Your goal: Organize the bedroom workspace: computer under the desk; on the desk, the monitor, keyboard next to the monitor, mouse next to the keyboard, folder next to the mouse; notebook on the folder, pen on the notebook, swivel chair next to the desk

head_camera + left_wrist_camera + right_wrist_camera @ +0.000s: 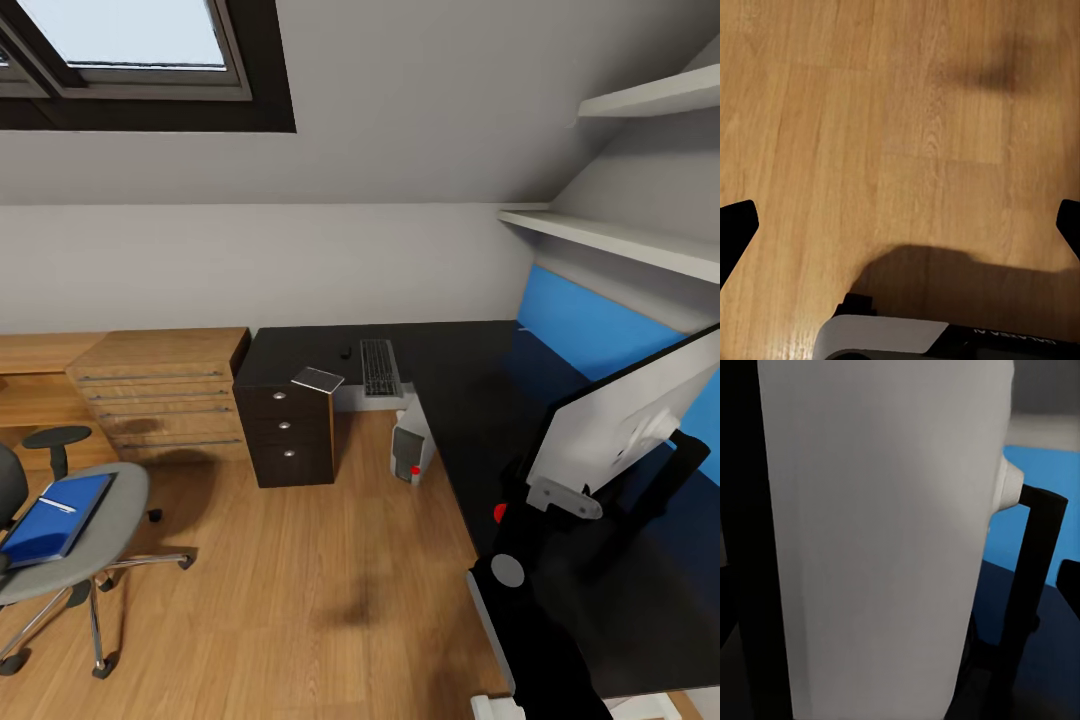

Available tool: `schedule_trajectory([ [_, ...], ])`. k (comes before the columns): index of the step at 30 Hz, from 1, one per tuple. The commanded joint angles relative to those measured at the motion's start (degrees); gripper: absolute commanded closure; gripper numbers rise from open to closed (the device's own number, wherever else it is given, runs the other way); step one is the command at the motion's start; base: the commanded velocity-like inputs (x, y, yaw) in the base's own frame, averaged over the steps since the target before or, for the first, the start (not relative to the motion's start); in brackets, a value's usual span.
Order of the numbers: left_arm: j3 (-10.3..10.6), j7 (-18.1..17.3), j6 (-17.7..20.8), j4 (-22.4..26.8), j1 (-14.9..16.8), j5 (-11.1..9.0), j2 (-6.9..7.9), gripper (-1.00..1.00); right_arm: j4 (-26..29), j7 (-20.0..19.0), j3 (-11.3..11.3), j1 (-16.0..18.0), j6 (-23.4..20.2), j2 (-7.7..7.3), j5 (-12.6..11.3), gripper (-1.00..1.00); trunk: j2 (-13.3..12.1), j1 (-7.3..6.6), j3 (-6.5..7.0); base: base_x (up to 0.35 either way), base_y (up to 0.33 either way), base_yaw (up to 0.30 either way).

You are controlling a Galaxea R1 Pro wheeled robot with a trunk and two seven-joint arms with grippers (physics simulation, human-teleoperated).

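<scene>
Over at the left, the swivel chair point(70, 540) stands well apart from the desk point(470, 400), the blue folder point(55, 515) flat on its seat with the white pen point(57, 505) on top. The left gripper point(900, 225) hangs over bare wooden floor point(330, 580), fingertips spread wide. The keyboard point(380, 367) lies at the desk's far edge, the computer point(411, 442) beneath it. Rightmost, the monitor point(625, 415) stands on the desk, its white back close before the right wrist camera; whether the right gripper grips it, I cannot tell.

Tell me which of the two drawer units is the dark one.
The dark drawer unit under the desk's left end, with round silver knobs; the light wooden chest stands to its left.
</scene>
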State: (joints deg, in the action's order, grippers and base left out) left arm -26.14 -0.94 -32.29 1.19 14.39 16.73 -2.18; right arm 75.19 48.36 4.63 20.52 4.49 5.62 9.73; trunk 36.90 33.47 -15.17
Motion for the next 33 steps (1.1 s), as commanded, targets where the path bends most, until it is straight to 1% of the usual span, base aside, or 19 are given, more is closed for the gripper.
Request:
schedule_trajectory([
  [1,-0.49,-0.10,-0.14,0.00,0.03,0.41,0.02,-1.00,-0.04,0.27,0.03,0.05,0.17,0.01,0.11,-1.00,0.07,0.01,-0.08,0.000,0.000,0.000],
  [7,-0.51,-0.04,-0.07,0.01,0.03,0.41,-0.01,-1.00,-0.04,0.39,0.03,0.05,0.17,0.01,0.11,-1.00,0.07,0.01,-0.08,-0.004,-0.006,0.000],
  [14,-0.53,-0.03,-0.08,0.02,0.03,0.41,0.03,-1.00,-0.04,0.41,0.03,0.05,0.17,0.01,0.11,-1.00,0.07,0.01,-0.08,-0.097,-0.124,0.000],
  [22,-0.57,-0.02,-0.08,0.01,0.03,0.41,0.03,-1.00,-0.04,0.42,0.03,0.05,0.16,0.01,0.11,-1.00,0.07,0.01,-0.08,-0.018,-0.026,0.000],
  [28,-0.57,-0.02,-0.06,0.01,0.03,0.41,0.06,-1.00,-0.04,0.42,0.03,0.05,0.22,0.01,0.11,-1.00,0.07,0.01,-0.08,-0.111,-0.122,0.000],
  [33,-0.56,-0.02,-0.12,0.00,0.03,0.41,0.07,-1.00,-0.03,0.42,0.03,0.05,0.20,0.01,0.11,-1.00,0.07,0.01,-0.08,-0.033,-0.034,0.000],
])
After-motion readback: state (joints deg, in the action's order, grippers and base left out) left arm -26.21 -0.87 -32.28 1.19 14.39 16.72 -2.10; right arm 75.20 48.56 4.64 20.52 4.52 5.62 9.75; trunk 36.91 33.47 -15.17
